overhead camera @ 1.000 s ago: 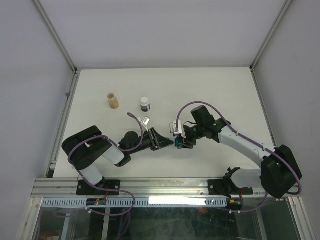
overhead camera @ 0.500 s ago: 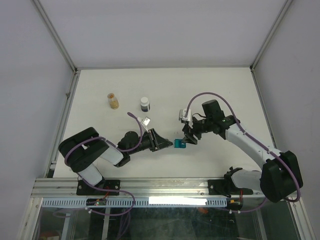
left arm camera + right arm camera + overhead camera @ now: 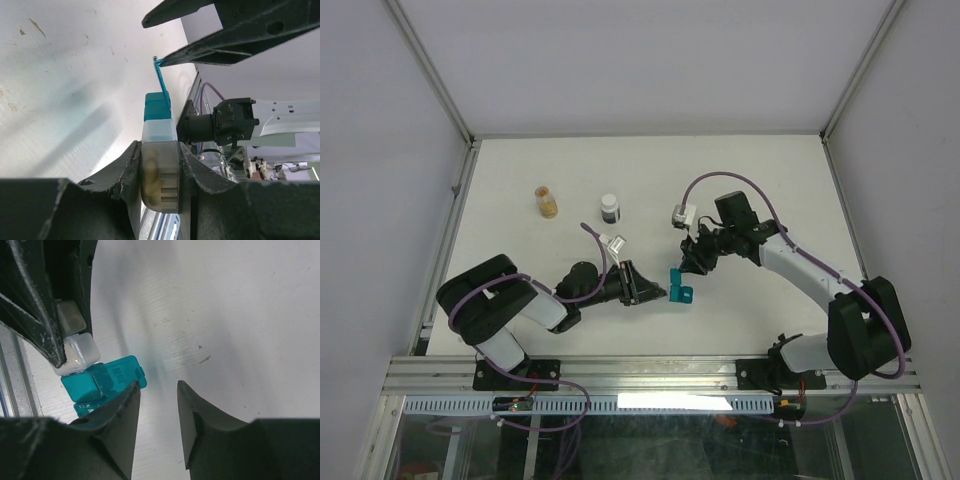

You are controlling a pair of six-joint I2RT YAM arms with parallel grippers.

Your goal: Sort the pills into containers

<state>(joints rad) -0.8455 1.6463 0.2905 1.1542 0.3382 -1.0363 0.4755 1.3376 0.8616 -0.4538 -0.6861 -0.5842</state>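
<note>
My left gripper (image 3: 658, 292) is held above the table, shut on the grey cube-like container (image 3: 160, 175). A yellowish blur shows through its wall; I cannot tell if it is a pill. Joined beyond it are a clear cell (image 3: 159, 131) and the teal-blue container (image 3: 680, 286), whose thin lid (image 3: 162, 85) stands open. My right gripper (image 3: 692, 265) hovers just beyond the teal box, open. In the right wrist view its jaws (image 3: 157, 385) hold nothing, and one fingertip (image 3: 131, 390) sits beside the teal lid (image 3: 120, 371).
An amber bottle (image 3: 547, 202) with yellowish contents and a dark bottle with a white cap (image 3: 609, 209) stand at the back left of the white table (image 3: 770, 180). A metal rail (image 3: 650, 372) runs along the near edge.
My right gripper drew back from the teal box, up and away from the near edge, and its jaws widened, then narrowed. The teal lid now stands open. The left gripper keeps its grip.
</note>
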